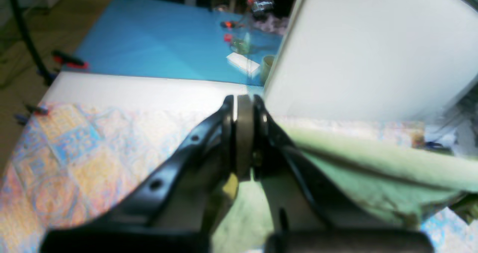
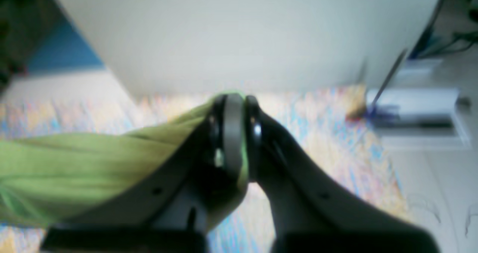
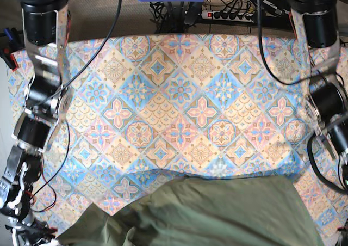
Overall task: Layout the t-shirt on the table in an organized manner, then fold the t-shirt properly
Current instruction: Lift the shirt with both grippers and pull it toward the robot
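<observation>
The olive-green t-shirt [image 3: 217, 213] hangs in a wide, wrinkled band above the near edge of the table [image 3: 179, 93], stretched between my two arms. In the left wrist view my left gripper [image 1: 244, 133] is shut on a fold of the t-shirt [image 1: 373, 170], which trails off to its right above the patterned cloth. My right gripper [image 2: 233, 133] is likewise shut on an edge of the t-shirt [image 2: 74, 163], which runs off to its left. In the base view both sets of fingertips sit at the bottom corners, out of sight.
A large white panel [image 1: 373, 51] stands just beyond the table's edge, also in the right wrist view [image 2: 242, 32]. Behind it lies a blue mat [image 1: 157, 40] with small items. Clamps [image 1: 37, 110] grip the table edge. Cables and a power strip [image 3: 228, 14] run along the far side.
</observation>
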Robot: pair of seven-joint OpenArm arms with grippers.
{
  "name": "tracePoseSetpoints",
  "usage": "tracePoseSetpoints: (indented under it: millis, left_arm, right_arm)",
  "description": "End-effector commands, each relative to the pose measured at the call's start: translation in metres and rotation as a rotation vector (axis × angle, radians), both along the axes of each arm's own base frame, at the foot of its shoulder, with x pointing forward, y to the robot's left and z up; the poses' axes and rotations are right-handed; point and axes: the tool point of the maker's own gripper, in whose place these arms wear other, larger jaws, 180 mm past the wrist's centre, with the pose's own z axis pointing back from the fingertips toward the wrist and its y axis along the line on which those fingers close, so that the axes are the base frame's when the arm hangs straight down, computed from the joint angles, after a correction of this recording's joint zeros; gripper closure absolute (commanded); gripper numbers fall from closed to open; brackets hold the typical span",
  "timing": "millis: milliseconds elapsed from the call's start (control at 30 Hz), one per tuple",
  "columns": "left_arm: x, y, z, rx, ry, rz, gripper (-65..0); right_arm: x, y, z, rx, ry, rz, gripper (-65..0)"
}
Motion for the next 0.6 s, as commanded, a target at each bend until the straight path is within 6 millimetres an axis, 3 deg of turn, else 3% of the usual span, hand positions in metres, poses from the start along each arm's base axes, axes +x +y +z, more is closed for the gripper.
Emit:
tracePoseSetpoints:
  millis: [0, 133, 267, 433, 567]
  left_arm:
    - [0.005, -0.002, 0.039, -0.014, -0.098, -0.001, 0.0]
    - [0.028, -0.009, 0.077, -0.004, -0.165, 0.001, 0.0]
    - [0.047, -0.009, 0.048, -0.032, -0.119, 0.006, 0.0]
    - [0.048, -0.009, 0.050, -0.029, -0.133, 0.008, 0.0]
    - [0.048, -0.009, 0.051, -0.033, -0.133, 0.006, 0.0]
  right_arm:
    - [0.004, -0.008, 0.055, 0.014, -0.127, -0.016, -0.9]
    - [0.017, -0.013, 0.102, 0.067, -0.225, -0.023, -0.9]
    - [0.013, -0.026, 0.146, 0.080, -0.334, -0.047, -0.9]
    - [0.005, -0.046, 0.157, 0.069, -0.362, -0.084, -0.7]
    - [0.003, -0.049, 0.155, 0.063, -0.360, -0.090, -0.7]
